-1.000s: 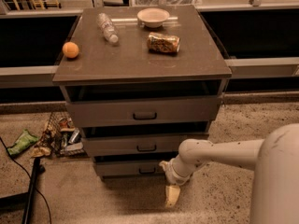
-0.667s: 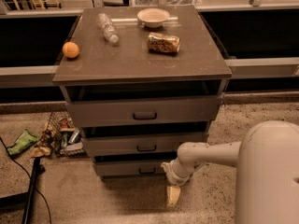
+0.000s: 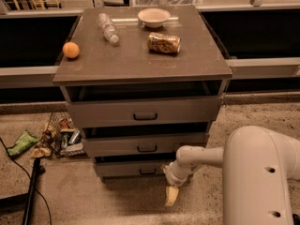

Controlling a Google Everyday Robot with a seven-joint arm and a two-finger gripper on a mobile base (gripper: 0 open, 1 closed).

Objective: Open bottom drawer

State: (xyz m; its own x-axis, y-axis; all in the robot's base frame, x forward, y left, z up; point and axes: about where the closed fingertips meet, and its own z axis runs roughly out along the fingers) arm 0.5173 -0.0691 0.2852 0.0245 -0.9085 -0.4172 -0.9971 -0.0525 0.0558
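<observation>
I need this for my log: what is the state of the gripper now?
Gripper: low, right of the bottom drawer handle, holding nothing visible; fully open.

the desk [image 3: 140, 60] has a smooth, matt grey-brown top with a faint sheen, and the bottom drawer [image 3: 126, 168] front looks the same matt laminate, with a dark handle. the gripper [image 3: 171, 196], low in front of that drawer on the speckled, rough floor [image 3: 253, 114], ends in yellowish rubbery pads; its arm [image 3: 243, 168] is smooth off-white plastic. the bottle [image 3: 108, 28] is clear plastic, the can [image 3: 164, 43] shiny metal.
</observation>
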